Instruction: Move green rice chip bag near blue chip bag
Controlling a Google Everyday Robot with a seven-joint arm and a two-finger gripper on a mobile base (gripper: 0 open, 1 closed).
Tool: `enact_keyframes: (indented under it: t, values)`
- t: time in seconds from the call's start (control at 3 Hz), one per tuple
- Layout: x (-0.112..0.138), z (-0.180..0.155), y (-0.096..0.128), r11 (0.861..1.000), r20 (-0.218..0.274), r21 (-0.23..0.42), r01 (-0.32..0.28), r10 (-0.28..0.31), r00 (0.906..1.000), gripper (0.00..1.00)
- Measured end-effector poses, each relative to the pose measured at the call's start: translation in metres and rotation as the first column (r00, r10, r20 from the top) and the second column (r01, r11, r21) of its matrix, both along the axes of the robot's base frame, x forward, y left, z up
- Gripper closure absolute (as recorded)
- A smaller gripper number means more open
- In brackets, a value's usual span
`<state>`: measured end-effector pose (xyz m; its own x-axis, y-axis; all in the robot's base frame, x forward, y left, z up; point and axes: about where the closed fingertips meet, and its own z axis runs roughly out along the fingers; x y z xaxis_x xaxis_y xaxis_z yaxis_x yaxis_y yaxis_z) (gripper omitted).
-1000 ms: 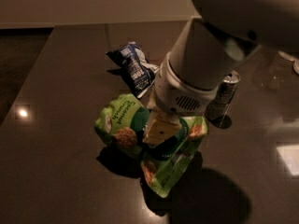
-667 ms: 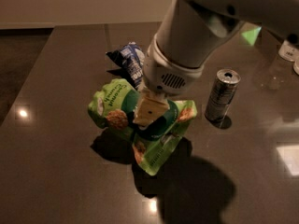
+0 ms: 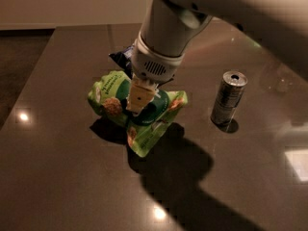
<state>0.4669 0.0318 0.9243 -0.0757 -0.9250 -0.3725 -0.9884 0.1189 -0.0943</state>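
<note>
The green rice chip bag [image 3: 144, 117] is crumpled and hangs a little above the dark table [image 3: 57, 177], with its shadow under it. My gripper [image 3: 138, 100] comes down from above and is starting to open on the middle of the bag, its tan fingers [image 3: 140, 94] still holding it. The blue chip bag [image 3: 121, 57] lies just behind the green bag. Only its dark left corner shows, because my arm [image 3: 166, 30] covers the remainder.
A silver drink can [image 3: 229, 99] stands upright on the table to the right of the green bag, about a hand's width away. The table's far edge meets a pale wall [image 3: 72, 6] at the back. Bright light reflections lie on the tabletop.
My gripper has carried the green bag left and toward the back, closer to the blue bag. My arm now hides most of the blue bag. The can has not moved.
</note>
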Motion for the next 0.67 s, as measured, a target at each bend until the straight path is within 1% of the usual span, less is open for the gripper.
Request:
enact_keyframes:
  t: [0.33,0.67]
  values:
    - [0.0256,-0.0071,0.0,0.998,0.011,-0.015,0.06,-0.06,0.9982,0.56]
    - [0.0228,-0.0043,0.0003,0.998,0.016,-0.014,0.056,-0.056,0.9983,0.32]
